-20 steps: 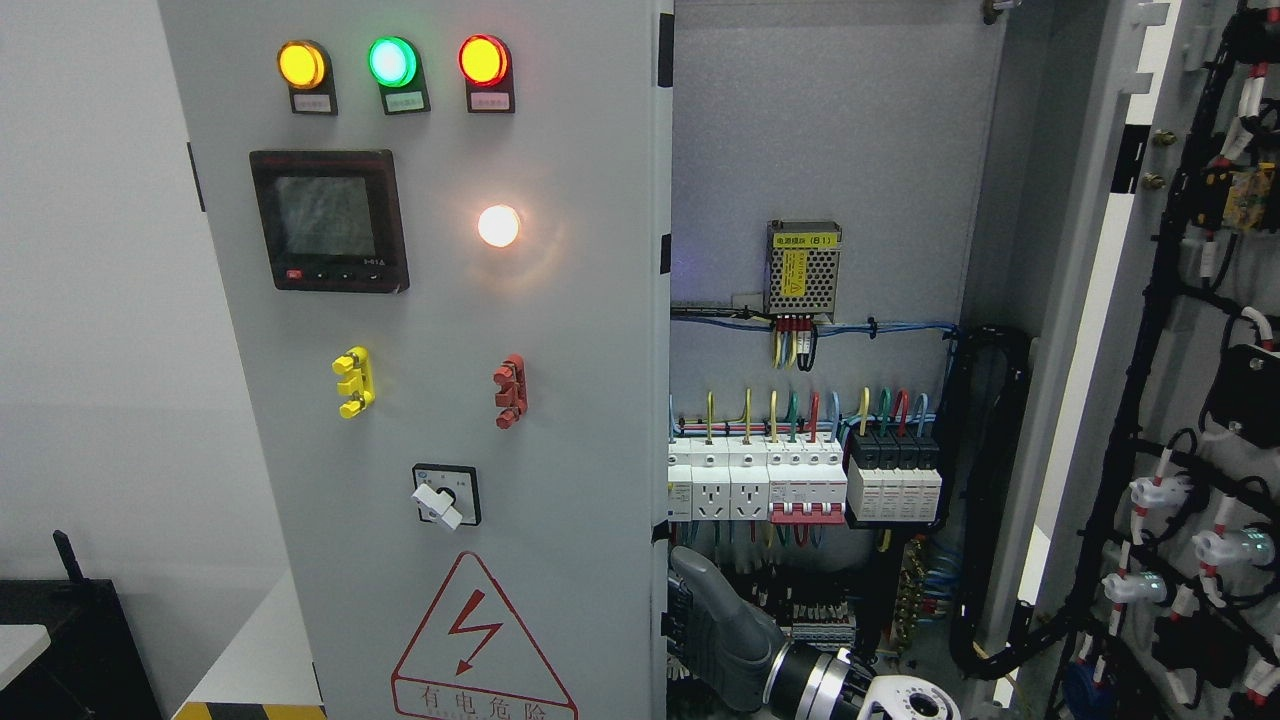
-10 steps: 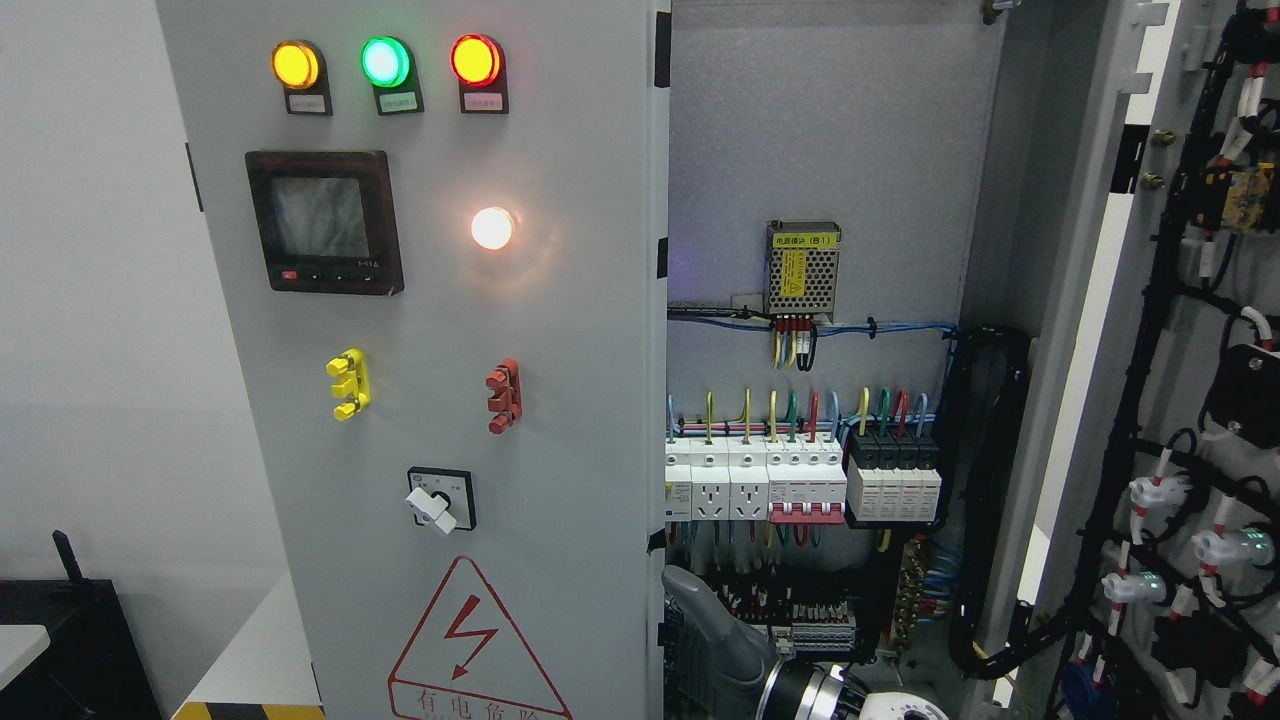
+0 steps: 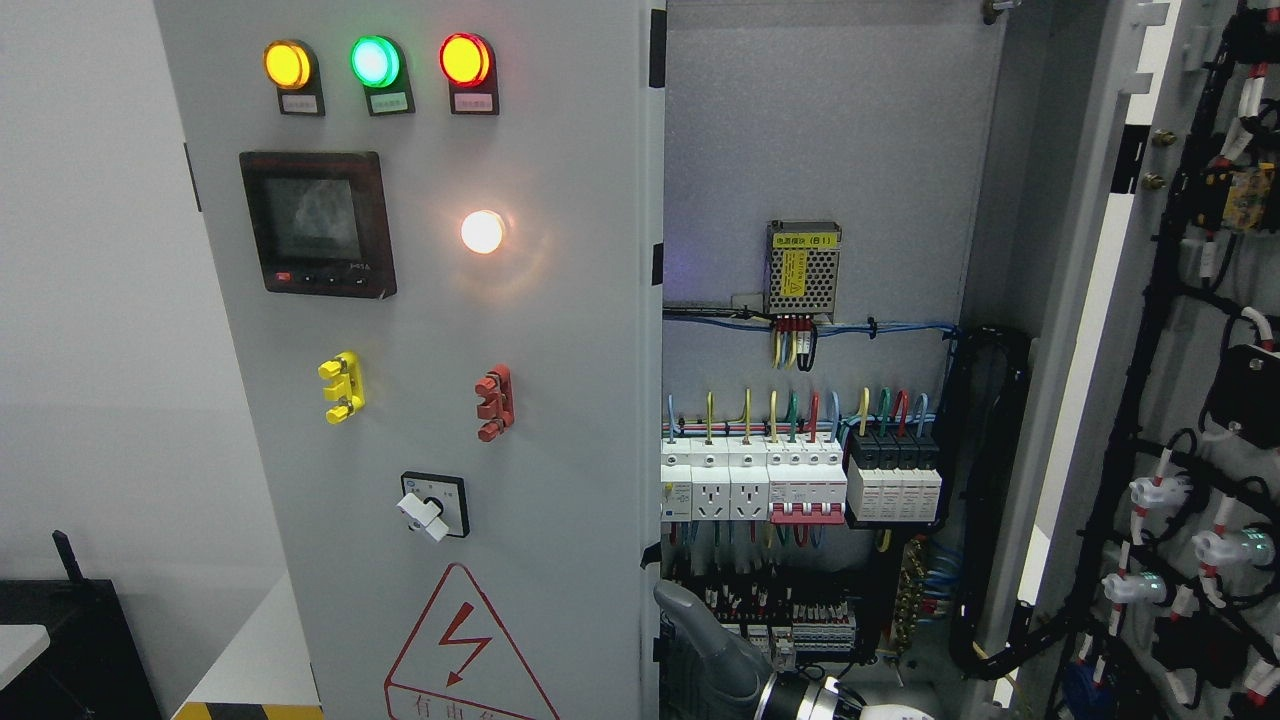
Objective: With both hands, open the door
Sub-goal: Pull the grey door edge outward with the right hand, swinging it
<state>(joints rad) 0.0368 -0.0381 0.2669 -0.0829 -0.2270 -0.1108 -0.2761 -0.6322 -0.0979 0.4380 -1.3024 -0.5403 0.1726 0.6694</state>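
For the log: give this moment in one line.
left door: ajar | right door: open | right robot hand: low at left door's edge | left robot hand: unseen

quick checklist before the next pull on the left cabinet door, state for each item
1. Hand on the grey left cabinet door: one grey robot hand sits behind the door's inner edge at the bottom; actual contact cannot tell.
2. Which arm it is: the wrist leaves at the bottom edge right of the middle, so right seems likely; cannot tell.
3. Second hand in place: not ok, none in view.
4. Right cabinet door with black wiring: swung wide open; ok.
5. Hand clear of the white breaker row: it is below the row; ok.
6. Swing path at the door's left: white wall close by, room cannot tell.
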